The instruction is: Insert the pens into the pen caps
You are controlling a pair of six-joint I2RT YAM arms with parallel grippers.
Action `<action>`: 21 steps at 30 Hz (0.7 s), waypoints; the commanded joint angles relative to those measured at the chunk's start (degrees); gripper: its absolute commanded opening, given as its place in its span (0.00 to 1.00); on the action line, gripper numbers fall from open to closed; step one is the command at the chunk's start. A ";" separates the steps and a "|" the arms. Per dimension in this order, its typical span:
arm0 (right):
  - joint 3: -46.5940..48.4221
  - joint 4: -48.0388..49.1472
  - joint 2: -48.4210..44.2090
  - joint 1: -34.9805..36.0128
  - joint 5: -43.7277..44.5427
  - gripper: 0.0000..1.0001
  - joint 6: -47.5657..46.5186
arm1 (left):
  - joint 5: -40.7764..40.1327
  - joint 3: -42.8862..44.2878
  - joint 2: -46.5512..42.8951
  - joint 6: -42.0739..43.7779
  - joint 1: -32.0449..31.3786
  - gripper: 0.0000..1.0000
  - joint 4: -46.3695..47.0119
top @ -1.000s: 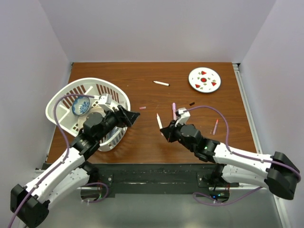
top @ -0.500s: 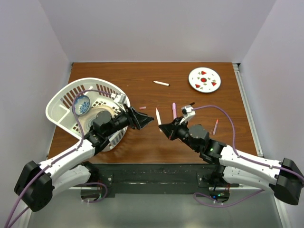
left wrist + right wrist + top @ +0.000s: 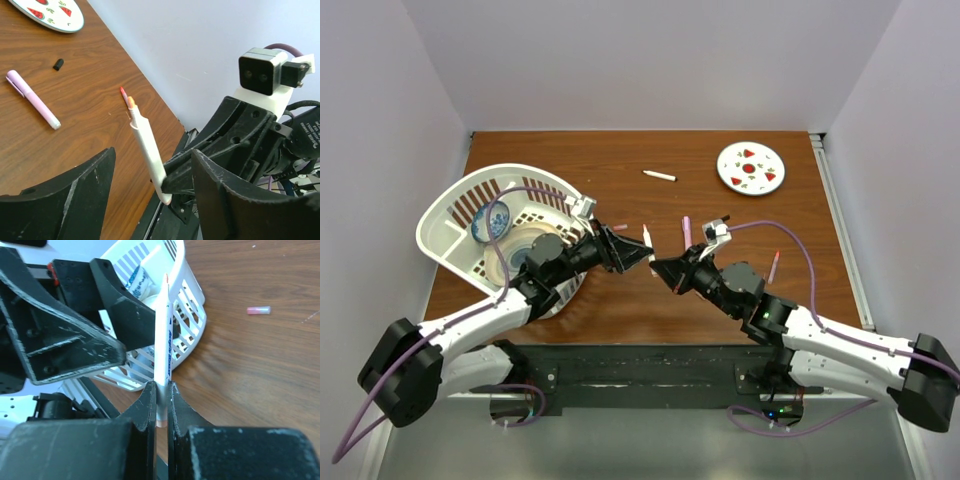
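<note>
**White pen held up between the two claws, no cap on it yet**

My right gripper point(image 3: 161, 387) is closed on the lower end of a white pen point(image 3: 162, 350) and holds it off the table, the orange tip pointing away from the claw. My left gripper point(image 3: 638, 254) stands open, with one finger on each side of the pen's barrel. I see no contact, and no cap in either claw.

I judge this to be a hand-over or a steadying grip in the air, an early step of the task. The caps I can find lie loose on the table point(image 3: 620, 300): a pink cap point(image 3: 258, 310) near the white basket point(image 3: 450, 215) and a black cap point(image 3: 58, 63) beyond the lilac pen point(image 3: 32, 97).

The next move, as I see it, needs the left fingers to close on the barrel above the right fingers, clear of the tip. The right claw should let go only when that hold is firm, otherwise the pen may tilt or fall.
</note>
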 commanded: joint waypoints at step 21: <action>0.77 6.06 0.90 0.95 -0.68 0.04 1.59 | 4.76 -0.96 2.37 -4.08 -1.07 0.00 12.34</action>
